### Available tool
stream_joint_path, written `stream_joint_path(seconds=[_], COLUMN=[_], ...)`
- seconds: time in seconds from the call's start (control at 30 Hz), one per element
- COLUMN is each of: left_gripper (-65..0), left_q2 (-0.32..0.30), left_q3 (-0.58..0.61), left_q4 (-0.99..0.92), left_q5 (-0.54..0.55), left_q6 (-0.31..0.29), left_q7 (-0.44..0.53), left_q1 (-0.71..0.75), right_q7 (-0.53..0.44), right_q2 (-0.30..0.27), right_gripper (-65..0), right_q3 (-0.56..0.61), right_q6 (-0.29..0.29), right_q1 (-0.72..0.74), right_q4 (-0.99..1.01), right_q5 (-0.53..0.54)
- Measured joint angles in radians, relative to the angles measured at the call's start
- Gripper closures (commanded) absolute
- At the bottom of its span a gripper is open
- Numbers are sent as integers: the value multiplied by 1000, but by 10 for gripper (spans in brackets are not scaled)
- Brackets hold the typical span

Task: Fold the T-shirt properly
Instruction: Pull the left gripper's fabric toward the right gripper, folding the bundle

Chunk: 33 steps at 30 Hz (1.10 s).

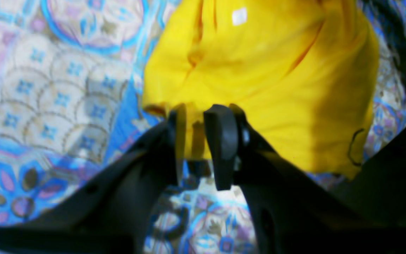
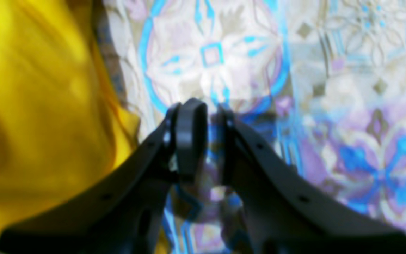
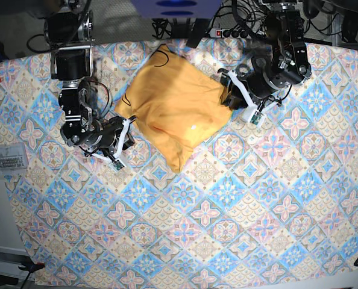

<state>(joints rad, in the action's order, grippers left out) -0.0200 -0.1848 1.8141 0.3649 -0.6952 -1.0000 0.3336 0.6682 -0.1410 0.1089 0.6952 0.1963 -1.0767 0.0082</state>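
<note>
The plain yellow-orange soft cloth T-shirt [image 3: 174, 108] lies bunched into a rough diamond on the blue-and-pink patterned cloth covering the tabletop [image 3: 239, 198], toward the far side, between the two arms. It looks partly folded but loose — one corner droops toward the near side, so I judge the task to be mid-fold, with an edge being carried or adjusted.

The left pincer [image 1: 199, 141] has its jaws set narrowly with a fold of the shirt's hem pinched between them. The right pincer [image 2: 206, 137] sits just beside the shirt's other edge with its jaws close together, and only the patterned cloth shows through the gap; it holds nothing that I can see.

The next move likely calls for the right pincer to take hold of its own edge, so both sides can be drawn over evenly.

The left wrist view shows the pinch and the small white tag [image 1: 239, 16] — the base view shows only the tag clearly. The right wrist view shows the bare gap between its jaws. Only the base view gives the shirt's whole outline; the left wrist view shows the dark neckline trim [image 3: 161, 58] too.
</note>
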Motion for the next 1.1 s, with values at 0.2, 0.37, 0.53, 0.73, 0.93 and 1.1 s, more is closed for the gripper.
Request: stream_joint_path(seconds=[0.2,0.37,0.53,0.73,0.93,1.1], left_gripper=[-136,-136,-136,-136,-136,-136], left_q2=[1,1,1,1,6,59], left_q3=[-1,-1,2,5,5,5], left_q4=[-109,-241,-355,-517,-681,-799], left_q5=[-6,-2,-8,-3,-42,-156], left_q6=[2,3,3,3,-13,0], left_q7=[0,18,102,158,267,380], left_q1=[-5,-102,-154,-290,-384,-470], right_q7=[-14,-25,58,76,80,150], right_q2=[2,2,2,-14,-29,-29], right_gripper=[-98,-98,-98,-98,-98,-98], right_q3=[16,18,18,15,14,16], right_q6=[-13,-8,-8,-7,-3,1], right_q1=[-11,-100,-174,-269,-333,-384], right_q4=[0,-92,-209,-320,-379,-457], right_q5=[3,22,16,10,7,-1])
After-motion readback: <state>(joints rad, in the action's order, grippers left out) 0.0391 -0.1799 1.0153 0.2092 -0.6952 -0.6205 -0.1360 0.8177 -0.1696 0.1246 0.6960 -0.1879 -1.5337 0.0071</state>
